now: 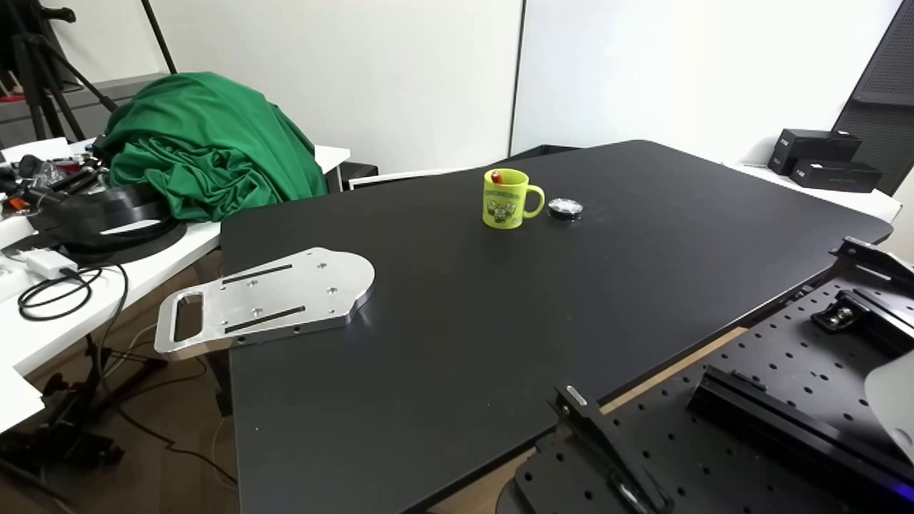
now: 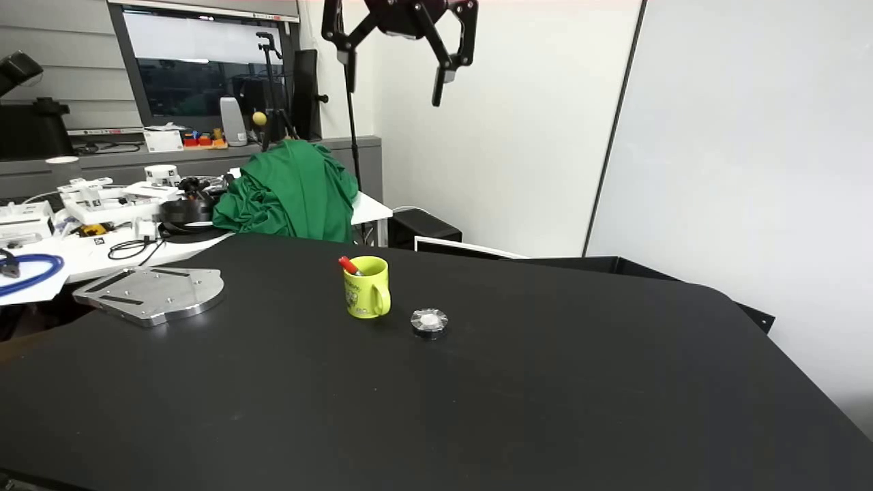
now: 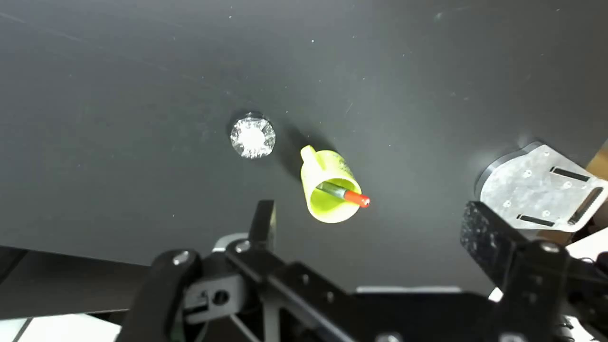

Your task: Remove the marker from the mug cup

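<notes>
Marker (image 3: 343, 192) (red end up) leans in mug cup (image 2: 363, 296) — hand (image 2: 394, 88) spread wide.

Marker (image 2: 349, 265) in mug (image 2: 363, 300) on table (image 2: 477, 409) — plate (image 2: 170, 290) left of mug, disc (image 2: 430, 322) right, in both exterior views.

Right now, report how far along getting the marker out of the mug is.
Nothing looks done: the marker leans inside the mug, its red end sticking out. Nothing is in hand: the claw hangs open, apart from both. Left: gripping the marker, lifting it clear.
</notes>
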Robot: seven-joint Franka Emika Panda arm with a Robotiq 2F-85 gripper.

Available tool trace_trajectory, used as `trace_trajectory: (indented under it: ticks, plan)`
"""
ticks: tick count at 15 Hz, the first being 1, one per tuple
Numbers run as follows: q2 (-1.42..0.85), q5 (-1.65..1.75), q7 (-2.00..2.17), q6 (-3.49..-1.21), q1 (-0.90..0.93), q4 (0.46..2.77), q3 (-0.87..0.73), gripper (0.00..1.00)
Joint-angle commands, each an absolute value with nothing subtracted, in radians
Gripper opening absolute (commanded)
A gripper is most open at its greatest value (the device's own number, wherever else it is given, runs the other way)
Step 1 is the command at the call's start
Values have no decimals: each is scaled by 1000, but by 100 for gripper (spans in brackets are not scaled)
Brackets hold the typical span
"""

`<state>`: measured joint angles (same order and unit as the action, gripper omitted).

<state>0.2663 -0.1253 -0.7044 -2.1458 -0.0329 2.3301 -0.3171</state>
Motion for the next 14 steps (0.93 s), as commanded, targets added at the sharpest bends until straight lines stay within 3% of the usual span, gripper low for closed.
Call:
trace_trajectory:
  ticks: [1,9,14]
  plan:
    - [151,-138,-668,-2235,-33,2254,-250,100]
    - [-64,-53,-539,-2500,-15,2135,-89,100]
    - [-188,88,-445,-2507,1,2042,-28,100]
